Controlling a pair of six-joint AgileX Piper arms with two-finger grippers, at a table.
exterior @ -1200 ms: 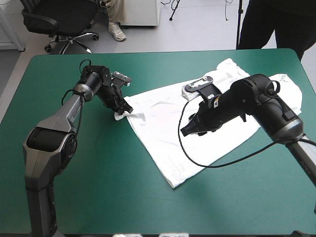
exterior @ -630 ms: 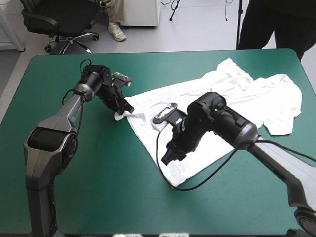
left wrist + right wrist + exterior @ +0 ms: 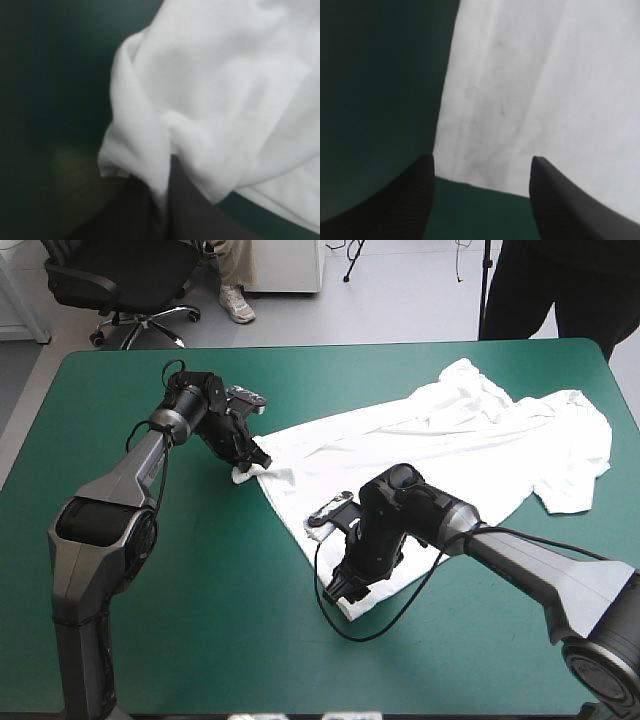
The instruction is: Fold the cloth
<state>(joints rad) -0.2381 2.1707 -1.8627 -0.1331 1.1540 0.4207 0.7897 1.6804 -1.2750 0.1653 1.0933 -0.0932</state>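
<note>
The white T-shirt (image 3: 430, 455) lies spread across the table's right half, its hem running toward the near middle. My left gripper (image 3: 252, 462) is shut on the T-shirt's far-left hem corner, a small bunched fold (image 3: 150, 135) pinched between its black fingers. My right gripper (image 3: 345, 592) hovers low over the near hem corner, open; in the right wrist view the hem edge (image 3: 470, 110) and corner lie just ahead of and between the spread fingers (image 3: 412, 192).
The T-shirt's sleeves and collar sit bunched near the far right edge (image 3: 520, 405). Teal-green cover (image 3: 200, 620) shows bare at the left and near side. A person in dark clothes (image 3: 560, 290) stands beyond the far right edge.
My right arm has swept from the T-shirt's middle down toward its near hem corner, lowering close to the table. The left gripper has stayed put, holding its corner.
</note>
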